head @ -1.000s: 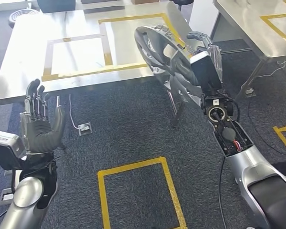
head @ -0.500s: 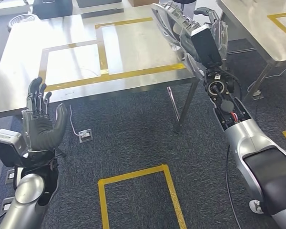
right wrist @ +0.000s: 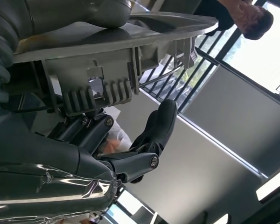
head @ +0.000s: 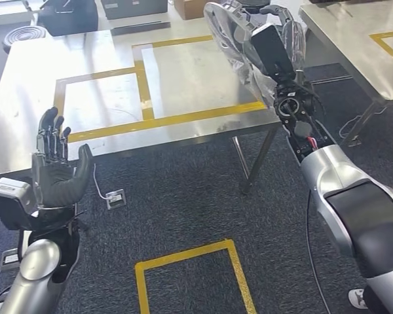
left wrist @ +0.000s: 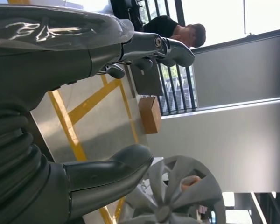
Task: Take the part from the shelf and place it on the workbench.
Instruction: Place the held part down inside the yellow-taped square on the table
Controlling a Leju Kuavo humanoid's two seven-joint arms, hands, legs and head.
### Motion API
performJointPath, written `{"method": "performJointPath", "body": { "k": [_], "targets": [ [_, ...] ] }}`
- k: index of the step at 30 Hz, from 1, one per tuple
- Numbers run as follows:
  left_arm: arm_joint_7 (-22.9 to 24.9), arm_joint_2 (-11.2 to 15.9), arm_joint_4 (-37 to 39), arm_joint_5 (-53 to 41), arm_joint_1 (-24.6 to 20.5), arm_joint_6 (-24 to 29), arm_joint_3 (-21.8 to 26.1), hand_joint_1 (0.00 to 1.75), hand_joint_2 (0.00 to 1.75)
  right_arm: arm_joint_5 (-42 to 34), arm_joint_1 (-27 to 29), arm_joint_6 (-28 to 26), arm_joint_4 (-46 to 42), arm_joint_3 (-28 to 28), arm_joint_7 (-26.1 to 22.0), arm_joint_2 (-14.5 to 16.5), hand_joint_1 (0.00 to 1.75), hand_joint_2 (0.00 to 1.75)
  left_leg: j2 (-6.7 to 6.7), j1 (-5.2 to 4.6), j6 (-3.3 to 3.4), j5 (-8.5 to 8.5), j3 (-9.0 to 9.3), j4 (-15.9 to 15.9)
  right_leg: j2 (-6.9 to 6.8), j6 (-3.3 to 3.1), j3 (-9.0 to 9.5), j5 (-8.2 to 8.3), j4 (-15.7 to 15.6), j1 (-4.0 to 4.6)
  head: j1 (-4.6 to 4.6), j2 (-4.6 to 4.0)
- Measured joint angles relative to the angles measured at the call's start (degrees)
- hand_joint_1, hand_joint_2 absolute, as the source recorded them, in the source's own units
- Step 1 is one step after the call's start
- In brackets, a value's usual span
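The part (head: 229,29) is a grey round wheel-cover-like disc with spokes. My right hand (head: 278,36) grips it by its edge and holds it tilted above the right end of the steel workbench (head: 111,98). The right wrist view shows the part's ribbed underside (right wrist: 107,88) against my palm with dark fingers (right wrist: 156,126) curled beneath it. My left hand (head: 56,167) is raised at the lower left, palm up, fingers spread and empty, in front of the workbench's near edge. The part's spokes (left wrist: 170,196) show beyond my left thumb (left wrist: 110,170).
Yellow tape frames mark the workbench top (head: 150,72) and the dark carpet (head: 185,275). A second steel table (head: 362,46) stands at the right. A cardboard box (head: 187,8) and dark cases (head: 68,14) lie behind the bench. A person (left wrist: 177,30) stands farther back.
The whole view has shifted as I moved closer to the workbench. My right hand has carried the part up and over the bench's right end. The left hand keeps its open pose.
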Motion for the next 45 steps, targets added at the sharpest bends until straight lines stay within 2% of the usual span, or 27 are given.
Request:
{"method": "performJointPath", "body": {
  "k": [2,3,5,6,7,8,10,12,15,16,18,19,21,22,23,25,27,29,31,32,33,34,36,37,38,40,45],
  "targets": [
    [-0.01,-0.05,0.21,0.00,0.13,-0.10,0.00,0.00,1.75,0.15,0.03,-0.01,1.11,0.07,0.12,0.03,1.75,1.75,-0.23,0.13,-0.23,-1.19,1.33,0.14,-0.07,0.44,-2.69,-0.73,1.50,-0.19,0.52,0.00],
    [-0.03,-0.07,0.31,0.00,0.16,-0.15,0.00,0.00,1.75,0.34,-0.06,-0.03,1.57,0.14,0.18,0.05,1.75,1.75,-0.36,0.21,-0.43,-1.82,2.03,0.28,-0.10,0.64,-2.76,0.71,-0.60,-0.36,0.79,0.00],
    [-0.14,-0.16,0.49,0.00,0.15,-0.31,0.00,0.00,1.75,0.96,-0.57,-0.08,2.78,0.29,0.30,0.19,1.75,1.75,-0.54,0.26,-0.99,-3.25,3.28,0.85,-0.20,1.07,-1.57,7.23,-8.47,-0.80,1.23,0.00],
    [-0.21,-0.20,0.57,-0.01,0.13,-0.44,0.00,0.00,1.75,1.28,-1.00,-0.09,3.54,0.37,0.39,0.34,1.75,1.75,-0.65,0.25,-1.33,-3.89,3.54,1.19,-0.24,0.96,-0.74,9.52,-11.76,-0.82,1.37,-0.01],
    [-0.27,-0.23,0.65,-0.01,0.12,-0.56,0.00,0.00,1.75,1.57,-1.38,-0.09,4.29,0.46,0.52,0.57,1.75,1.75,-0.72,0.22,-1.69,-4.44,3.61,1.49,-0.23,0.66,-0.15,11.16,-13.98,-0.77,1.38,-0.01],
    [-0.33,-0.25,0.71,-0.01,0.13,-0.67,0.00,0.00,1.75,1.80,-1.71,-0.11,4.89,0.54,0.66,0.82,1.75,1.75,-0.79,0.16,-2.06,-4.83,3.58,1.77,-0.19,0.19,0.12,11.12,-14.66,-0.58,1.35,-0.01],
    [-0.40,-0.28,0.76,0.01,0.13,-0.78,0.00,0.00,1.75,2.25,-2.47,-0.12,5.70,0.69,0.95,1.50,1.75,1.75,-0.79,0.21,-2.80,-5.46,3.49,2.11,-0.03,-0.76,0.77,10.73,-14.68,-0.52,1.23,-0.01],
    [-0.58,-0.30,0.77,0.02,0.03,-0.84,0.00,0.00,1.75,2.82,-3.43,-0.06,6.58,0.80,1.00,2.22,1.75,1.75,-0.45,0.41,-3.52,-5.97,1.62,5.66,0.11,-1.38,1.55,10.30,-14.75,-0.65,0.75,0.00],
    [-0.77,-0.22,0.99,0.17,0.21,-1.04,0.00,0.00,1.75,3.44,-4.02,-0.01,8.15,0.83,0.76,3.23,1.75,1.75,0.17,0.86,-4.72,-8.23,-6.49,17.04,0.23,-1.88,2.87,8.98,-14.83,-0.56,-0.01,0.00],
    [-0.81,-0.19,1.14,0.25,0.32,-1.16,0.00,0.00,1.75,3.60,-3.92,-0.02,8.72,0.85,0.71,3.61,1.75,1.75,0.25,0.96,-4.87,-9.08,-8.88,19.20,0.29,-1.92,3.47,8.39,-14.84,-0.54,-0.16,0.00],
    [-0.96,-0.14,1.43,0.36,0.41,-1.39,0.00,0.00,1.75,3.91,-3.60,-0.06,9.83,0.91,0.74,4.32,1.75,1.75,0.27,0.86,-4.35,-8.16,-10.76,17.28,0.48,-1.89,4.93,7.13,-14.89,-0.53,-0.63,0.00],
    [-1.05,-0.13,1.54,0.38,0.40,-1.48,0.00,0.00,1.75,3.99,-3.49,-0.08,10.31,0.93,0.78,4.66,1.75,1.75,0.26,0.63,-3.75,-5.66,-10.23,13.42,0.58,-1.83,5.69,6.49,-14.92,-0.52,-0.83,0.00],
    [-1.29,-0.13,1.70,0.41,0.34,-1.57,0.00,0.00,1.75,4.03,-3.36,-0.08,11.08,0.96,0.85,5.28,1.75,1.75,0.16,-0.11,-2.30,1.45,-8.08,4.53,0.86,-1.53,7.02,5.24,-15.04,-0.53,-1.09,0.00],
    [-1.43,-0.14,1.78,0.43,0.28,-1.62,0.00,0.00,1.75,4.05,-3.41,-0.08,11.35,0.98,0.83,5.57,1.75,1.75,0.09,-0.46,-1.77,3.88,-7.16,1.79,1.03,-1.23,7.55,4.70,-15.29,-0.54,-1.15,0.00],
    [-1.58,-0.16,1.85,0.46,0.15,-1.66,0.00,0.00,1.75,4.10,-3.56,-0.07,11.56,1.01,0.84,5.87,1.75,1.75,0.06,-0.69,-1.36,4.98,-6.53,0.38,1.16,-0.89,8.10,4.38,-15.46,-0.53,-1.27,0.00],
    [-1.90,-0.26,1.99,0.53,-0.24,-1.70,0.00,0.00,1.75,4.23,-4.11,-0.04,11.87,1.07,0.93,6.40,1.75,1.75,0.24,-0.66,-0.91,4.18,-5.26,-0.14,1.16,-0.37,8.82,4.08,-15.53,-0.48,-1.33,0.00],
    [-2.23,-0.38,2.16,0.64,-0.50,-1.72,0.00,0.00,1.75,4.36,-4.58,0.03,12.28,1.13,1.05,6.69,1.75,1.75,0.35,-0.42,-0.46,3.37,-3.53,-0.97,0.83,-0.49,7.63,3.83,-12.24,-0.30,-0.97,0.00],
    [-2.46,-0.44,2.52,0.84,-0.47,-1.81,0.00,0.00,1.75,4.27,-4.55,0.19,12.98,1.32,1.18,6.96,1.75,1.75,0.27,-0.35,-0.17,2.45,-1.98,-1.38,0.60,-0.85,3.63,2.09,-4.88,0.01,-0.33,0.00],
    [-2.58,-0.50,2.91,0.98,-0.34,-1.93,0.00,0.00,1.75,4.08,-4.12,0.31,13.68,1.55,1.32,7.32,1.75,1.75,0.17,-0.35,-0.11,1.25,-0.62,-1.38,0.59,-0.79,-0.72,-1.34,0.97,0.22,0.07,0.00],
    [-2.64,-0.52,3.07,1.04,-0.28,-2.00,0.00,0.00,1.75,4.05,-3.96,0.32,13.93,1.65,1.39,7.47,1.75,1.75,0.06,-0.35,-0.15,0.66,0.04,-1.36,0.57,-0.60,-2.02,-2.56,1.67,0.23,0.19,0.00],
    [-2.70,-0.55,3.21,1.12,-0.25,-2.05,0.00,0.00,1.75,4.05,-3.95,0.31,14.16,1.73,1.49,7.61,1.75,1.75,-0.10,-0.34,-0.27,0.01,0.82,-1.31,0.51,-0.31,-2.58,-2.40,0.31,0.11,0.36,0.00],
    [-2.80,-0.56,3.37,1.19,-0.24,-2.10,0.00,0.00,1.75,4.04,-4.09,0.31,14.41,1.80,1.61,7.76,1.75,1.75,-0.27,-0.32,-0.44,-0.66,1.63,-1.21,0.41,0.00,-2.49,-0.28,-2.80,-0.13,0.58,0.00],
    [-3.01,-0.62,3.71,1.33,-0.24,-2.26,0.00,0.00,1.75,4.02,-4.42,0.36,15.06,1.89,1.81,8.09,1.75,1.75,-0.59,-0.32,-0.97,-2.14,2.90,-0.43,0.17,0.54,-1.69,7.70,-11.24,-0.65,0.94,0.00],
    [-3.17,-0.64,3.87,1.36,-0.32,-2.35,0.00,0.00,1.75,4.02,-4.59,0.45,15.35,1.96,1.80,8.37,1.75,1.75,-0.74,-0.31,-1.28,-2.72,3.01,0.21,0.17,0.42,-1.19,10.93,-14.03,-0.73,0.91,0.00],
    [-3.27,-0.70,4.03,1.39,-0.42,-2.45,0.00,0.00,1.75,4.03,-4.85,0.55,15.56,2.04,1.78,8.69,1.75,1.75,-0.83,-0.27,-1.67,-3.28,2.86,0.92,0.27,0.15,-0.92,12.64,-15.45,-0.59,0.80,0.00],
    [-3.65,-0.86,4.30,1.41,-0.73,-2.57,-0.02,0.00,1.75,4.10,-5.64,0.78,15.81,2.25,1.69,9.61,1.75,1.75,-0.91,-0.07,-2.23,-4.02,2.24,1.86,0.61,-0.49,-0.64,12.68,-15.22,-0.21,0.69,-0.01],
    [-4.56,-0.90,5.09,1.15,-1.01,-2.20,-0.04,0.00,1.75,4.85,-6.66,0.91,16.62,2.95,1.55,11.49,1.75,1.75,-0.87,0.12,-2.09,-3.94,1.64,2.20,1.16,-0.50,-1.24,12.54,-15.04,-0.01,0.49,0.00]
  ]
}}
